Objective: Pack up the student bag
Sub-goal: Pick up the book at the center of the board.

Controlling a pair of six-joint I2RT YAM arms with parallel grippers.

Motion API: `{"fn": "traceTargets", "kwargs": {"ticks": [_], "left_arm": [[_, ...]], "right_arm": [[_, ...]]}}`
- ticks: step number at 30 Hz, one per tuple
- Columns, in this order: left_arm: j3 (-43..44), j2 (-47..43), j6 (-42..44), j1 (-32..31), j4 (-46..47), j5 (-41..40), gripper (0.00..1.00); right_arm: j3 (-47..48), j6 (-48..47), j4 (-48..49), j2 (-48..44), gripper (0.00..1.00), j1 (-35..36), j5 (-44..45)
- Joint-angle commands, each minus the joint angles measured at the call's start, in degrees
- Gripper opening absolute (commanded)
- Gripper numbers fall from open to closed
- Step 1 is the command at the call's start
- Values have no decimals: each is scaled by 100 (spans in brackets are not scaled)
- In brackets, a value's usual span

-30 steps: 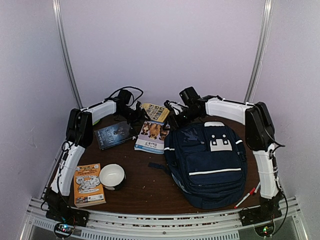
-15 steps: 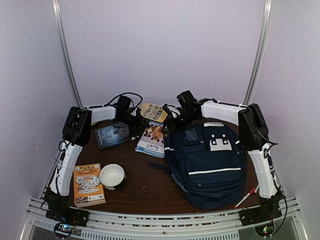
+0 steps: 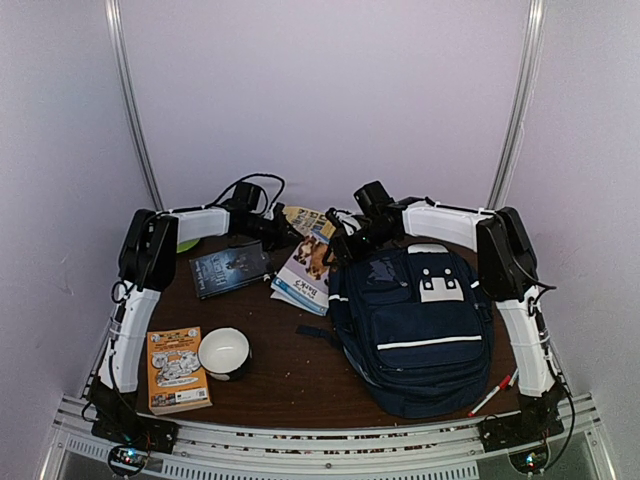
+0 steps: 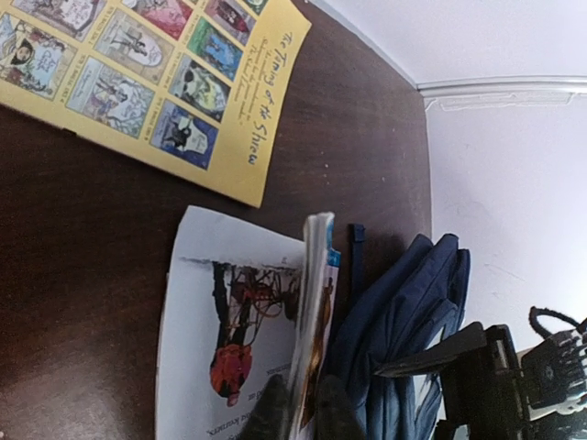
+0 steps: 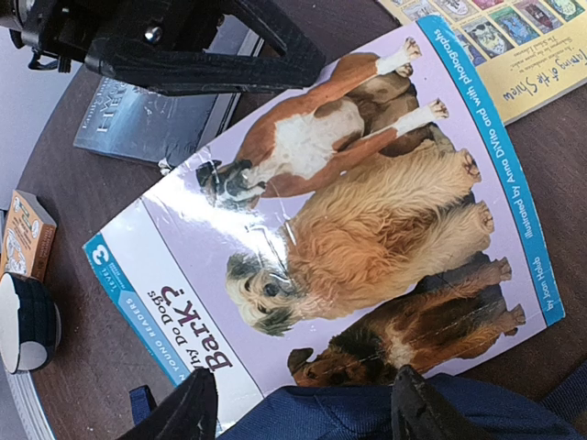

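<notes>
A dark brown desk (image 3: pixel 300 385) with a rounded far edge stands between pale lilac walls (image 3: pixel 330 100). Two metal posts (image 3: pixel 133 110) lean up from its back corners, and a ribbed metal rail (image 3: pixel 330 443) runs along the 6 o'clock edge. The student bag (image 3: pixel 420 330) lies flat with its front pocket up, filling the desk from 2 to 5 o'clock, its top toward 12. A red-and-white marker (image 3: pixel 492 393) lies just beside its 5 o'clock corner. An orange book (image 3: pixel 177 370) and a white-lined bowl (image 3: pixel 224 352) sit side by side at 7 o'clock. A dark book (image 3: pixel 228 268) lies at 10 and a yellow book (image 3: pixel 308 221) at 12. The dog book (image 3: pixel 308 268) sits tilted between the dark book and the bag

From above, both claws are only dark shapes near 12 o'clock. The left wrist view shows the left claw (image 4: pixel 298 417) pinching the dog book, one of its fingers (image 4: pixel 271 412) on each side of the book's lifted edge. It also shows a drawn figure on the book's pale far face and the bag's navy folds just beside it

The right wrist view gives the cover most clearly, with three dogs and the word "Bark?". There the right claw (image 5: pixel 308 403) is spread wide, with navy bag fabric between its fingers (image 5: pixel 188 412). Whether they press on it I cannot tell
</notes>
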Motion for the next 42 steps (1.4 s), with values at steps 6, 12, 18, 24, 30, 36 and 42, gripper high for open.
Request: {"fn": "traceTargets", "kwargs": {"ticks": [6,12,18,24,30,36,42], "left_arm": [[390,-25,319,-235,-453,304,43],[463,-38,631,-258,-908,223,37],[469,-38,837,-269,-1304,43,39],[486,102,655,-355,-991,491,33],[701,272,577,-425,-960,636,26],[735,379,592,-432,-1091,575,14],[598,13,865,-399,-1331,198,0]], "right_arm": [[-192,118,-118,44,66,-23,-83],[-192,158,-91,38,66,-31,-116],[-191,173,-55,25,65,-32,-130],[-177,220,-46,115,65,-27,-148],[-173,234,-33,127,66,-30,-148],[-155,267,-20,153,65,-28,-172],[-189,216,-78,27,65,-32,-186]]}}
